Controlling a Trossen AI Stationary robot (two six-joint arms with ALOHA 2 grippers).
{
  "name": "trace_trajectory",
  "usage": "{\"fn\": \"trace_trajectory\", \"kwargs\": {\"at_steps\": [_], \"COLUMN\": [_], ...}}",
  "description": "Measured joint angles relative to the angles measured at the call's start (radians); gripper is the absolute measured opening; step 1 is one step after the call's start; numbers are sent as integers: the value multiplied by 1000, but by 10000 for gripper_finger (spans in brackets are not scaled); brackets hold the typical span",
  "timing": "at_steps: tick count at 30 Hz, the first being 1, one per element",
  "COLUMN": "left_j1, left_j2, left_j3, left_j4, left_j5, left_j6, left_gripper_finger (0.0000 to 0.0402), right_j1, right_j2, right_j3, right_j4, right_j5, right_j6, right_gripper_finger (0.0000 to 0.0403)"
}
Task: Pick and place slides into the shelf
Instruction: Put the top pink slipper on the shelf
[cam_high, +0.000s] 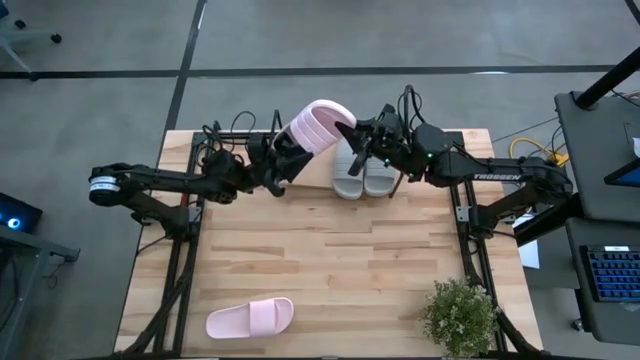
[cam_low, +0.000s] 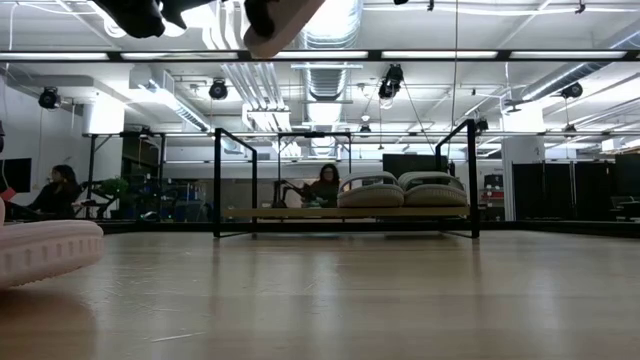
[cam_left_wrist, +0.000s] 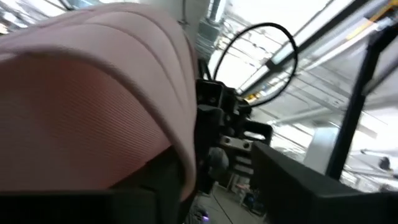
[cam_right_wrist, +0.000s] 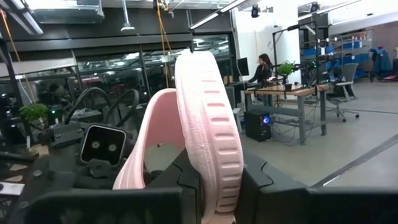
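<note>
While right hand (cam_right_wrist: 211, 186) clamps pink slide (cam_high: 318, 127), left hand (cam_high: 283, 165) grip unclear, "TROSSEN" arm (cam_high: 500, 177).

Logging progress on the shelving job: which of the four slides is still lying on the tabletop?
The pink slide near the table's front edge. Its pink mate is held aloft, and the grey pair sits on the shelf.

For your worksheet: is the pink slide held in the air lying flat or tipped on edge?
Tipped on edge. In the right wrist view the pink slide stands on its side with its ribbed sole edge facing the camera, clamped in the right gripper.
</note>
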Motion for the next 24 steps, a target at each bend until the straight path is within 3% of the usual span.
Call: {"fn": "trace_trajectory", "kwargs": {"at_steps": [5,9,24], "left_j1": [0,4,29], "left_j2": [-2,-4,-85], "left_j3": [-1,2,-12], "left_j4": [-1,0,-20], "left_j5": [23,21,12], "left_j6": [71,78,143], "left_gripper_finger": [238,271,283], "right_j1": [-1,-1,-22], "right_j2": [-17,-37,-86], "right_j3": [0,0,0], "right_j4": [0,3,-94], "right_j5": [7,23,79], "right_j6": [0,0,-27], "right_gripper_finger": [38,38,38]}}
